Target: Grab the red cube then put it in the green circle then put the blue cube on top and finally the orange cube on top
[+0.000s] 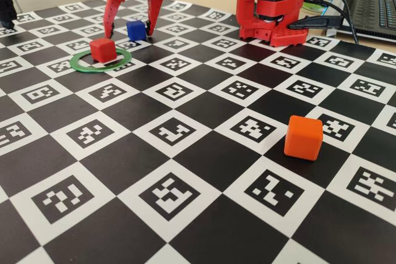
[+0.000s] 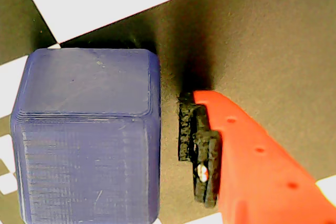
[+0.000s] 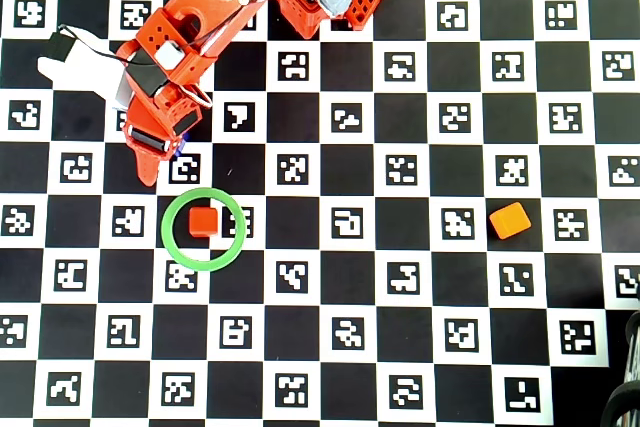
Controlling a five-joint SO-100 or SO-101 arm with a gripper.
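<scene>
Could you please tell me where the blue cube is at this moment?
In the fixed view the blue cube sits on the board between the open gripper's fingers, just behind the green circle holding the red cube.

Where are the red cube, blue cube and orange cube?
red cube (image 1: pixel 103 49), fixed view, front face.
blue cube (image 2: pixel 86 82), wrist view, top face.
orange cube (image 1: pixel 303 138), fixed view, front face.

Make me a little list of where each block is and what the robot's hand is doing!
red cube: inside the green ring, on the board
blue cube: on the board behind the ring in the fixed view, between the open jaws, not yet gripped
orange cube: alone, far right in the fixed view
gripper: lowered around the blue cube; wrist view shows a gap between pad and cube
stack: not started
</scene>
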